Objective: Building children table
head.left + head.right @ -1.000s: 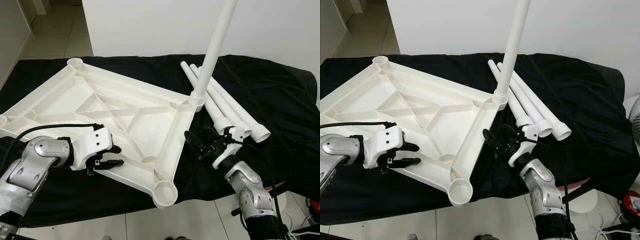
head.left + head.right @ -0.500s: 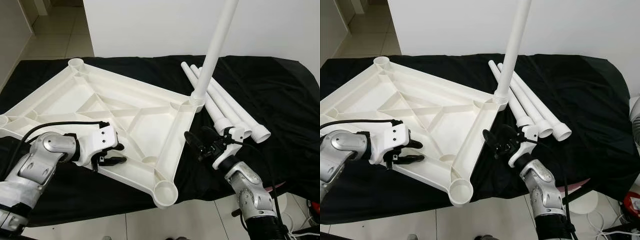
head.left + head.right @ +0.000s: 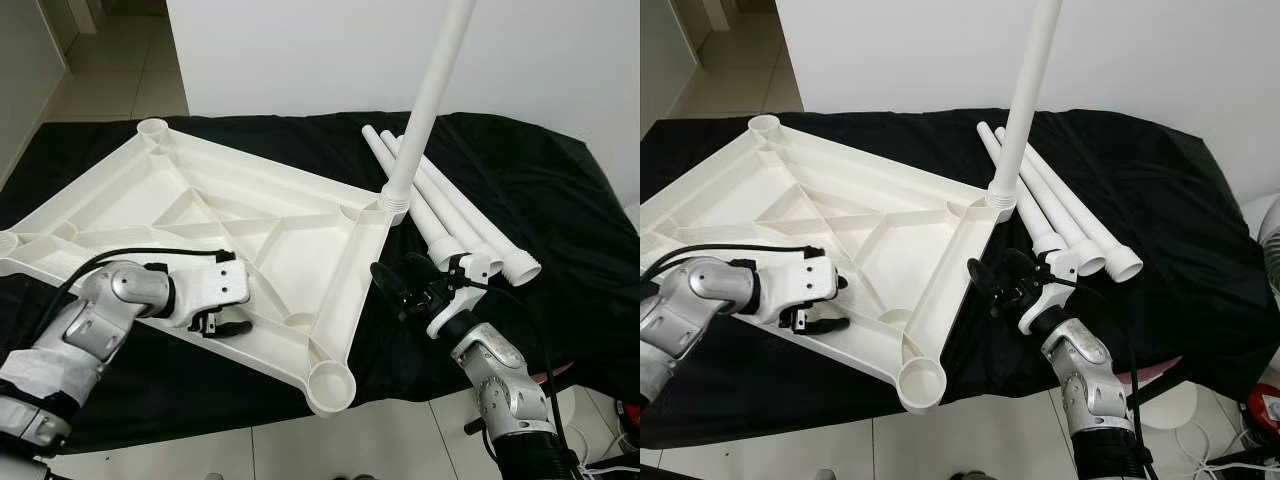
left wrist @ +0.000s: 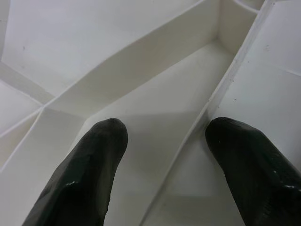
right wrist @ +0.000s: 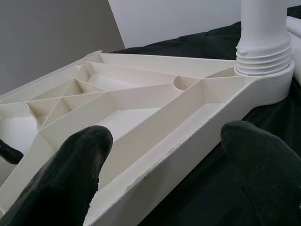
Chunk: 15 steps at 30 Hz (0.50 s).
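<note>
black cloth [image 3: 560, 190] is covering the whole work surface in front of a white wall, and from my left eye the upturned white tabletop [image 3: 215, 225] is lying on it ribs-up, which i judge is deliberate so the corner sockets are facing me for the legs. one leg [image 3: 425, 100] is already standing upright in the far right corner socket, and three spare legs [image 3: 450, 215] are lying side by side on the cloth just beside it, within my right arm's reach. my left gripper [image 3: 228, 312] is resting over the near rim of the tabletop, fingers apart, probably to steady the panel. from my right eye the same layout is showing, with my right gripper [image 3: 997, 285] hovering open just off the tabletop's right edge, and the empty near corner socket [image 3: 921, 383] is sitting between my two arms. my left wrist camera is giving what the eyes cannot: my two black fingertips [image 4: 96, 155] are spread to either side of a thin rib, not yet closing on it. my right wrist camera is looking along the tabletop's outer edge toward the threaded collar [image 5: 262, 59] of the standing leg seated in its socket, with my right fingertips [image 5: 75, 165] wide apart and holding nothing.
</note>
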Available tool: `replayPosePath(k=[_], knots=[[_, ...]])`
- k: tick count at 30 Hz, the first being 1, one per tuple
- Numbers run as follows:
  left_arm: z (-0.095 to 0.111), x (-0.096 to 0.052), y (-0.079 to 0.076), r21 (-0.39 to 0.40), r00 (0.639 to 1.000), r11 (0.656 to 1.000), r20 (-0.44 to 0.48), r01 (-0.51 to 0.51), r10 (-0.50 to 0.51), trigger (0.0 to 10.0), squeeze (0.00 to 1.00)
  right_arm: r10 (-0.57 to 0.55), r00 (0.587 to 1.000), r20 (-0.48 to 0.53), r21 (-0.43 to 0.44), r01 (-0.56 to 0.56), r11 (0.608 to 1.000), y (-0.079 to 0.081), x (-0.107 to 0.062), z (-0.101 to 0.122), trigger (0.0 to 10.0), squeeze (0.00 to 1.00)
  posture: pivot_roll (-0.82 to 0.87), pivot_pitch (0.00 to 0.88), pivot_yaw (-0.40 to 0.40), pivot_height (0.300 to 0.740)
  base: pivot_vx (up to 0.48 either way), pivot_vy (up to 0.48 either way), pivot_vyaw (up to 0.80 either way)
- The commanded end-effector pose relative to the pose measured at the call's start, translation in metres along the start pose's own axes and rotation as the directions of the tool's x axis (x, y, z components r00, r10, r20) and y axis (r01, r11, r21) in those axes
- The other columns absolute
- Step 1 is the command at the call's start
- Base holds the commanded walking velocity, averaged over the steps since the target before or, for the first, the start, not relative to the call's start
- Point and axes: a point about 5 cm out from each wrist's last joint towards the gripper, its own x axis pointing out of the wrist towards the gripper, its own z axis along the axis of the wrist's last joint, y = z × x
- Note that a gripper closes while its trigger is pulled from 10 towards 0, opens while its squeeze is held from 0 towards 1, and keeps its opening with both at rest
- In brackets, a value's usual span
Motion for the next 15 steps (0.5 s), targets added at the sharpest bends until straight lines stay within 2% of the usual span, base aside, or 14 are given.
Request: replayPosePath(k=[1,8,9,10,15], knots=[[-0.0019,0.0082,-0.0038,0.012,1.000,1.000,-0.018,0.013,-0.013,10.0,0.00,-0.019,1.000,-0.002,-0.002,0.019,1.000,-0.0024,-0.0035,0.0002,10.0,0.00,0.05,0.045,-0.030,0.740,0.000,0.000,0.00],[-0.0003,0.0127,-0.0033,0.019,0.999,0.999,-0.011,0.039,-0.039,10.0,0.00,-0.024,1.000,-0.001,-0.003,0.024,1.000,-0.0023,-0.0033,-0.0002,10.0,0.00,0.05,0.046,-0.027,0.740,0.000,0.000,0.00],[0.0004,0.0135,-0.0037,0.014,0.999,0.999,-0.003,0.050,-0.050,5.6,0.00,-0.024,1.000,-0.001,-0.003,0.024,1.000,-0.0022,-0.0031,-0.0003,10.0,0.00,0.05,0.046,-0.026,0.740,0.000,0.000,0.00],[0.0013,0.0144,-0.0053,0.000,0.997,0.997,0.014,0.073,-0.073,0.0,0.00,-0.025,1.000,-0.001,-0.003,0.025,1.000,-0.0024,-0.0030,-0.0003,10.0,0.00,0.05,0.047,-0.025,0.740,0.000,0.000,0.00],[0.0028,0.0144,-0.0121,-0.047,0.987,0.988,0.070,0.150,-0.147,0.0,0.00,-0.030,1.000,-0.001,-0.003,0.030,1.000,-0.0032,-0.0034,-0.0004,10.0,0.00,0.05,0.053,-0.018,0.740,0.000,0.000,0.00]])
